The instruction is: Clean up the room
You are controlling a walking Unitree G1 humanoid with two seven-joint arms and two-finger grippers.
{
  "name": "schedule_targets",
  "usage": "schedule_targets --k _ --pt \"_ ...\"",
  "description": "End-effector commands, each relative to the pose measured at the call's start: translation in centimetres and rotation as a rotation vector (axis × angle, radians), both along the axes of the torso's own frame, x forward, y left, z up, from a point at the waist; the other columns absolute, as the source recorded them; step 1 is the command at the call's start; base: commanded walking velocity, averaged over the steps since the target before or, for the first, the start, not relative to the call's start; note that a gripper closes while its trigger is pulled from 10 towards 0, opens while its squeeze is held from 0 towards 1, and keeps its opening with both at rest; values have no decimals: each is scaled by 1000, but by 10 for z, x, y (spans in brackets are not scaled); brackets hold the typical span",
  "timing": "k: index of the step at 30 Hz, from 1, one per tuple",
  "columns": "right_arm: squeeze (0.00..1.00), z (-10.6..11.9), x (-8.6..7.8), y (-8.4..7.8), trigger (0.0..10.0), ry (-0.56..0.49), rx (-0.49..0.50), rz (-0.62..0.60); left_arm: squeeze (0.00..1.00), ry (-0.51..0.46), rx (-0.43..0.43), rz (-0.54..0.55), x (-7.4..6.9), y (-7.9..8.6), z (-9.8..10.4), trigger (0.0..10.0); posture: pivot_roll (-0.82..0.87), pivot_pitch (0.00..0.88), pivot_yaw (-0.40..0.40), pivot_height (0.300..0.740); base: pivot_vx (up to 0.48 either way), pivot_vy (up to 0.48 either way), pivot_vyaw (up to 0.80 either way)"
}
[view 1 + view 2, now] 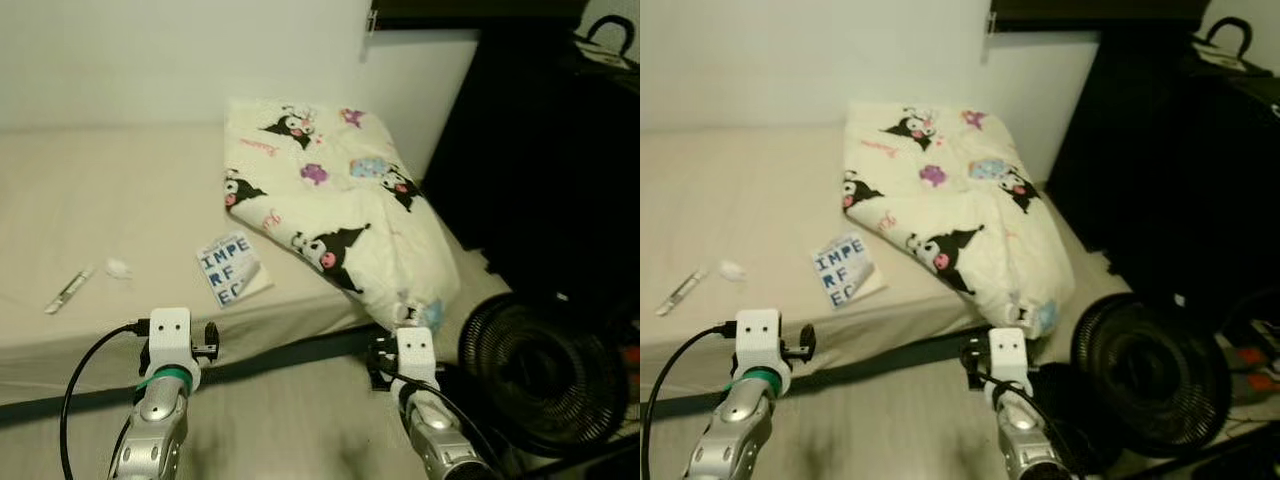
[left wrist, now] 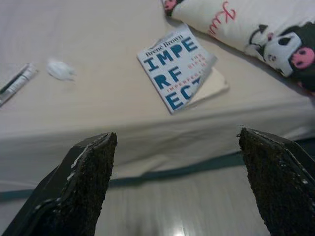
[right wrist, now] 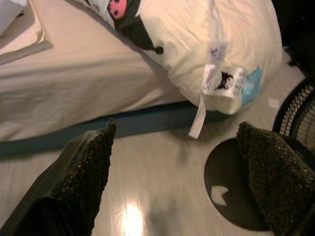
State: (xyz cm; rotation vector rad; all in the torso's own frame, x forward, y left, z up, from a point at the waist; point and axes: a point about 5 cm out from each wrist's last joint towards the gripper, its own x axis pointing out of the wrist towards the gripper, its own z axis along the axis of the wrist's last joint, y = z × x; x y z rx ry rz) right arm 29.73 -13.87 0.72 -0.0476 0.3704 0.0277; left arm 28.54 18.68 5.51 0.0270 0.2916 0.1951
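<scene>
So the robot was parked right at the near edge of a low bed [image 1: 90, 190] with a beige sheet, pale glossy floor [image 3: 147, 196] underneath and a plain white wall [image 1: 180, 60] at the far side. Off to the right there was a black floor fan [image 1: 545, 370] lying close by the right arm, and behind it a big dark cabinet-ish thing [image 1: 540, 150] I couldn't really make out. A cream pillow [image 1: 340, 200] with cartoon characters printed on it ran diagonally from the far middle of the bed down toward the near right, its tagged corner hanging over the mattress edge just above the floor, pretty much straight ahead of the right gripper [image 3: 174, 162]. The book [image 2: 179, 66], white cover with big blue letters, lay flat near the bed's front edge just left of the pillow, long axis tilted so the top pointed far-left, cover curling up at one corner. Further left sat a small white crumpled wad [image 2: 61, 70], and near the left edge a thin wrapper-like stick [image 2: 17, 81] lying at a slant. Left gripper [image 2: 177, 162] hung over the floor just short of the mattress, fingers [image 2: 88, 177] spread wide with nothing between them, book straight ahead. Right one was also splayed wide and empty, low over the floor by the pillow's tag.
</scene>
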Motion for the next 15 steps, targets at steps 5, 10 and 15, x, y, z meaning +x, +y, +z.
schedule_targets --k 5,10,15 --pt "0 -5 -4 8 10000 25 10 21 0 8 59 18 -3 8 -2 10000 65 0 -25 740 0 275 0" --pt "0 -5 -4 8 10000 26 11 22 0 3 69 17 -3 8 -1 10000 66 0 -25 740 0 0 0" --pt "0 -6 -4 8 10000 38 -14 27 0 2 115 24 -3 9 -3 10000 69 0 -11 740 0 0 0"
